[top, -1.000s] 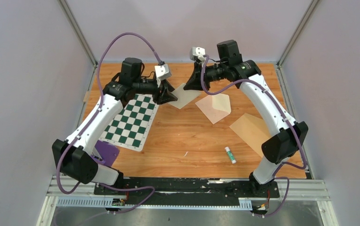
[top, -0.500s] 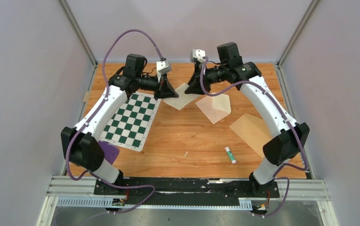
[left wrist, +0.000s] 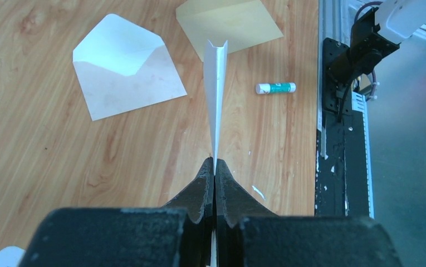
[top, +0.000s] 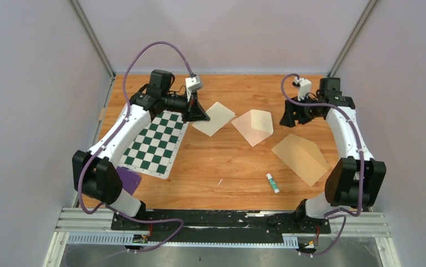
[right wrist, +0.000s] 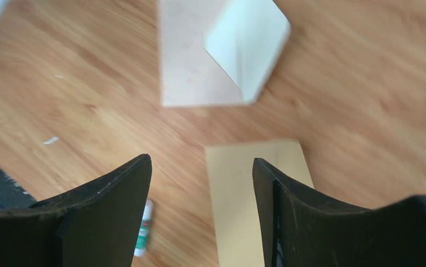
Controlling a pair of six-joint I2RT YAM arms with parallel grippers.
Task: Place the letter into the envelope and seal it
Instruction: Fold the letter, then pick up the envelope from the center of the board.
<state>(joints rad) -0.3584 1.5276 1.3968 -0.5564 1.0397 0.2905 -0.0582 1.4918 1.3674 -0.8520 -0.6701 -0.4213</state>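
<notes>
The letter (top: 215, 118), a folded cream sheet, is held up above the back middle of the table. My left gripper (top: 203, 115) is shut on its left edge. In the left wrist view the letter (left wrist: 216, 94) shows edge-on as a thin white folded sheet running out from the closed fingertips of the left gripper (left wrist: 215, 166). The envelope (top: 253, 127) lies just right of the letter with its flap open; it also appears in both wrist views (left wrist: 124, 67) (right wrist: 221, 50). My right gripper (top: 284, 119) stands open and empty to the right of the envelope, over a tan rectangle (right wrist: 244, 189).
The tan rectangle (top: 300, 158) lies at the right. A glue stick (top: 272, 182) sits near the front middle. A green-and-white chequered mat (top: 155, 142) lies under the left arm, with a purple piece (top: 126, 181) by that arm's base. Grey walls enclose the table.
My right gripper has let go of the letter, opened and drawn back to the right. My left gripper has shut on the letter's left edge.
</notes>
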